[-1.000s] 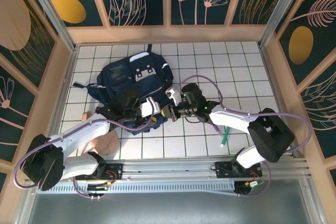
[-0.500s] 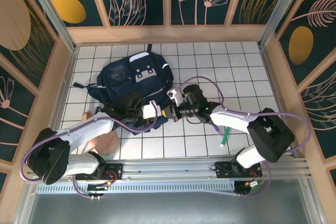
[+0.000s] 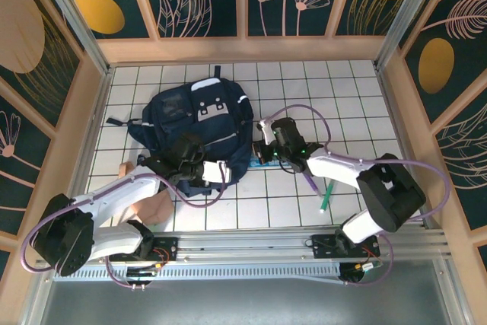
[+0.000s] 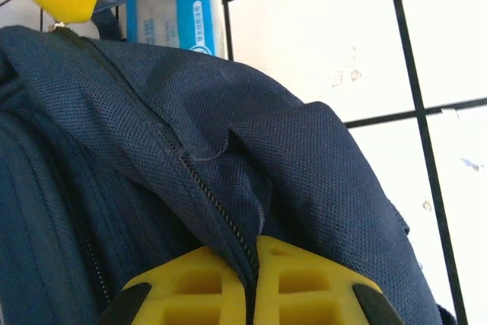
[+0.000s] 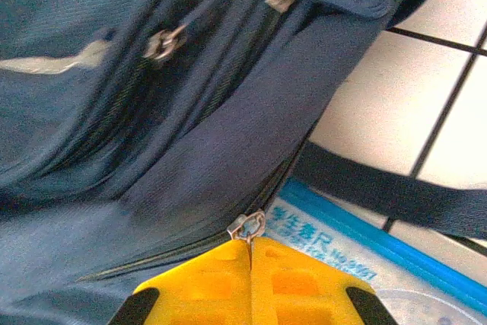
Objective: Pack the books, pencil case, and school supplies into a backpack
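The left tool (image 4: pixel 253 255) has its yellow fingers pressed together on a fold of the large dark navy fabric backpack (image 4: pixel 114 188), right at the zip seam; the right tool (image 5: pixel 250 249) pinches a small metal zip pull (image 5: pixel 247 226) at the same bag's edge; just beyond it, partly under the bag, lies a flat light-blue printed packet (image 5: pixel 342 256), possibly the pencil case; back along the right arm, a slim green pen (image 3: pixel 325 197) and a slim purple pen (image 3: pixel 310 183) rest on the white tiled tabletop (image 3: pixel 350 112).
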